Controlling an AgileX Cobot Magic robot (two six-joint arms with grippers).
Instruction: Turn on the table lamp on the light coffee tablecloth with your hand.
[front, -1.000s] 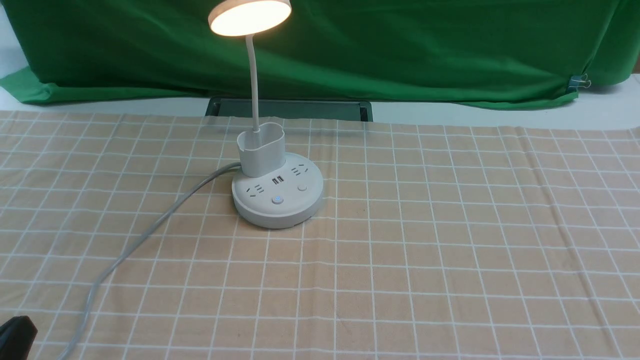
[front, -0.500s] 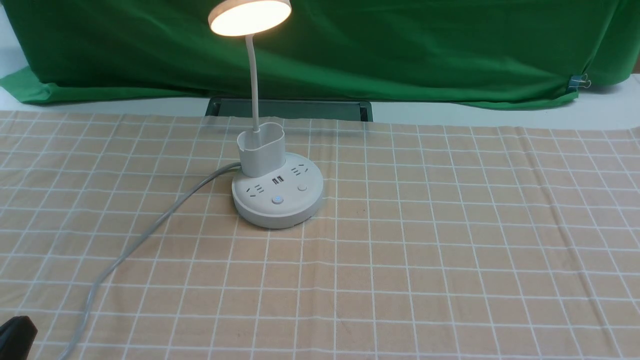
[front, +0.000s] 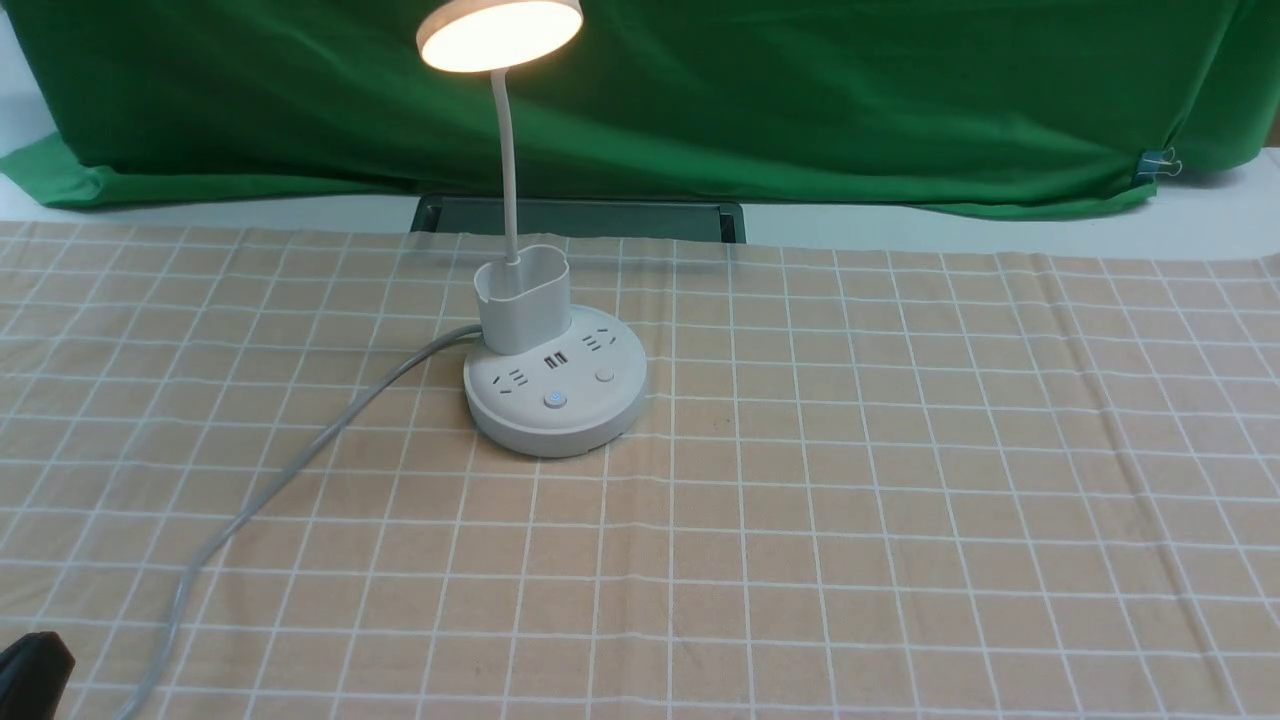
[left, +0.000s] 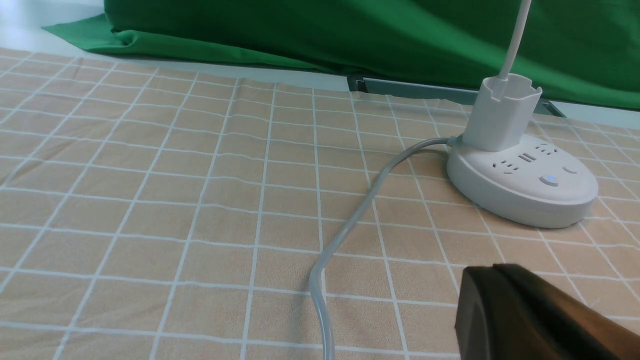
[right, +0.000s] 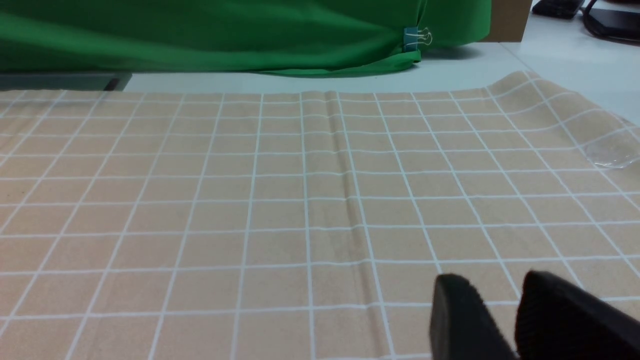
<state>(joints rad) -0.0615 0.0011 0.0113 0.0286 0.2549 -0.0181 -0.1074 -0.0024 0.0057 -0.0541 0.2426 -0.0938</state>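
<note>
**Ana:** Nothing much had moved across the second: only the dark tip of the left gripper (front: 32, 675) at the near left corner of the front view had slipped a touch lower. Lamp, cord and cloth had kept their places.

**Ben:** And how did that gripper stand?

**Ana:** Its two fingers were pressed together with only a thin seam between them, holding nothing, low over the light coffee tablecloth (front: 900, 520) and well apart from the lamp. The right gripper (right: 497, 312) showed only in its own wrist view, its fingers slightly parted with a narrow gap, holding nothing, above bare checked cloth with a crease running away from it.

**Ben:** Farther out?

**Ana:** The grey cord (front: 290, 475) ran from the near left edge across the cloth to the round base. The table lamp (front: 553, 385) stood upright on the cloth, a little left of centre, towards the far edge. A small button on the base glowed blue, and the disc head was lit, warm and bright.

**Ben:** Behind it?

**Ana:** A dark flat frame (front: 580, 217) lay at the cloth's far edge, then the green backdrop cloth (front: 800, 100), with a binder clip (front: 1160, 162) on its right end.
</note>
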